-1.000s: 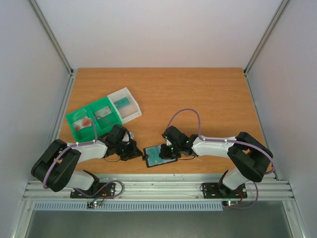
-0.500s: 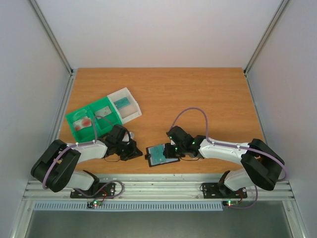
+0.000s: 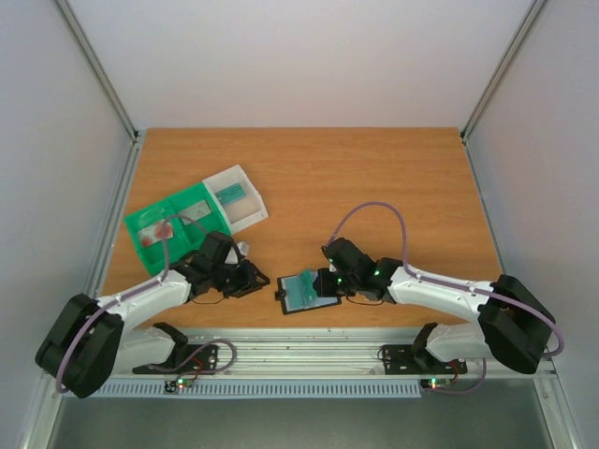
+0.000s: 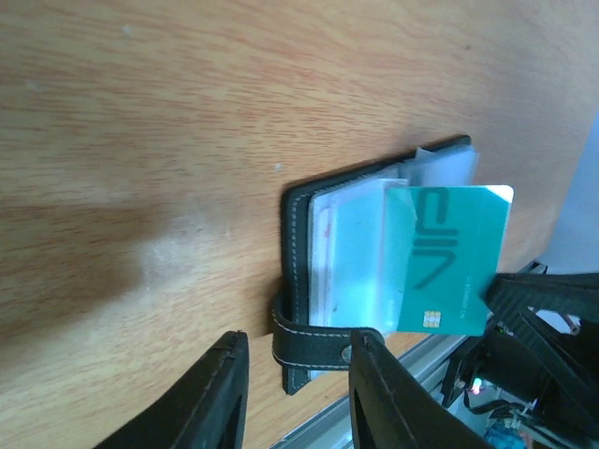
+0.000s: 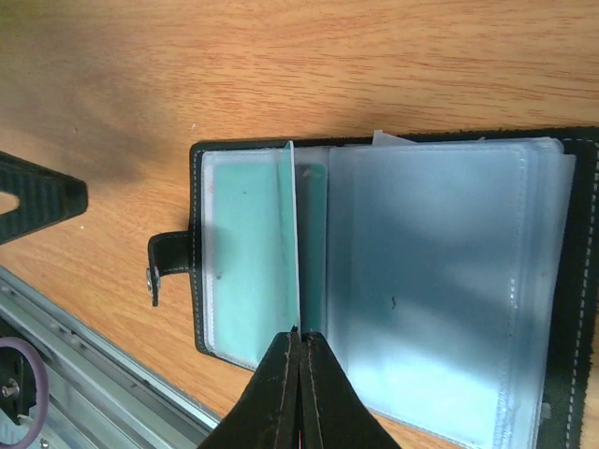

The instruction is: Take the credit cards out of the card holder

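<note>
The black card holder (image 3: 292,304) lies open near the table's front edge, with its tab (image 4: 314,342) toward the left arm. My right gripper (image 3: 324,283) is shut on the edge of a teal credit card (image 4: 451,259) that stands partly out of a clear sleeve. In the right wrist view the closed gripper (image 5: 299,335) pinches this card (image 5: 293,245) edge-on over the holder (image 5: 197,262). Another teal card shows inside the left sleeve (image 5: 245,267). My left gripper (image 3: 255,281) is open and empty, just left of the holder; in its own view the gripper (image 4: 298,339) frames the tab.
A green-and-white sorting tray (image 3: 213,223) stands at the back left, with a red-pink card (image 3: 154,232) in a green compartment and a teal card (image 3: 235,195) in the white one. The metal rail (image 3: 299,351) runs along the table's front edge just below the holder.
My right gripper has drawn to the right with the teal card, sliding it further out of its sleeve. My left arm has stretched out, its gripper opening beside the holder's tab.
</note>
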`<state>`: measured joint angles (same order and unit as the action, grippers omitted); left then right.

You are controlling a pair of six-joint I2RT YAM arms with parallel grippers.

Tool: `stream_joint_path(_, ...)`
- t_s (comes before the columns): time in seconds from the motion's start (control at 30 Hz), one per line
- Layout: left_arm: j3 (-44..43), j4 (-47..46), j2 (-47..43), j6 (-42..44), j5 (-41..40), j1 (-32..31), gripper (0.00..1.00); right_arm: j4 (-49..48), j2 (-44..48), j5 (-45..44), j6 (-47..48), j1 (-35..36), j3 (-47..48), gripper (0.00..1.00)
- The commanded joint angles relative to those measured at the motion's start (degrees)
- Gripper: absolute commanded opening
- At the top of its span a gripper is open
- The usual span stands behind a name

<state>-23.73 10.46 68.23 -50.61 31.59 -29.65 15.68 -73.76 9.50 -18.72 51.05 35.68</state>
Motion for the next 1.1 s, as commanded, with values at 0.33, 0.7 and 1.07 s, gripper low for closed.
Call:
stream_joint_path(0.33, -0.51, -4.27, -8.95, -3.32, 3.73, -0.26, 0.51, 1.35, 6.9, -2.25, -2.77, -0.25, -0.49, 0.01)
stream_joint_path(0.7, 3.5, -16.92, -15.66, -14.16, 6.28, -0.32, 0.68, -0.1, 15.18, 0.21, -8.86, -0.26, 0.85, 0.01)
stream_joint_path(1.07, 4.9, -28.51, -18.42, -21.09, 6.66, -0.49, 0.57, -11.63, 19.47, 8.06, -17.48, -0.25, 0.97, 0.01)
